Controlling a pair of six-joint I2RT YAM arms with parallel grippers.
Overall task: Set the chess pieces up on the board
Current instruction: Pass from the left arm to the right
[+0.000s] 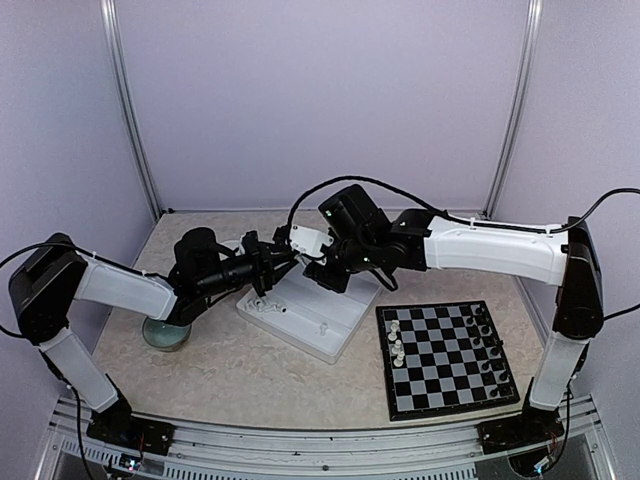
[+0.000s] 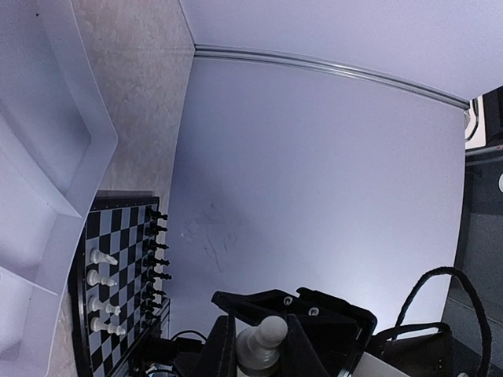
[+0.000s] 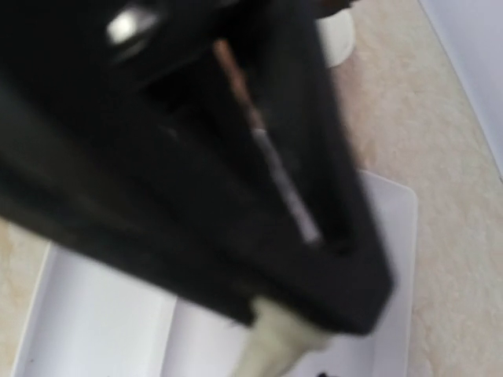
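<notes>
My left gripper [image 1: 283, 262] is shut on a white pawn [image 2: 263, 339] and holds it in the air above the white divided tray [image 1: 310, 315]. My right gripper [image 1: 320, 264] is right against the left fingertips. Its black fingers [image 2: 292, 303] sit just behind the pawn's head, and I cannot tell whether they grip it. The right wrist view is filled by a blurred black gripper body [image 3: 196, 157] with a cream piece [image 3: 279, 345] poking out below. The board [image 1: 445, 358] lies at the right, with white pieces [image 1: 396, 340] along its left side and black pieces [image 1: 483, 345] along its right.
A few loose pieces [image 1: 265, 305] lie in the tray. A round greenish dish [image 1: 165, 333] sits under my left arm. The enclosure walls and metal posts stand close behind. The tray's rim [image 3: 393, 236] shows beneath the right wrist.
</notes>
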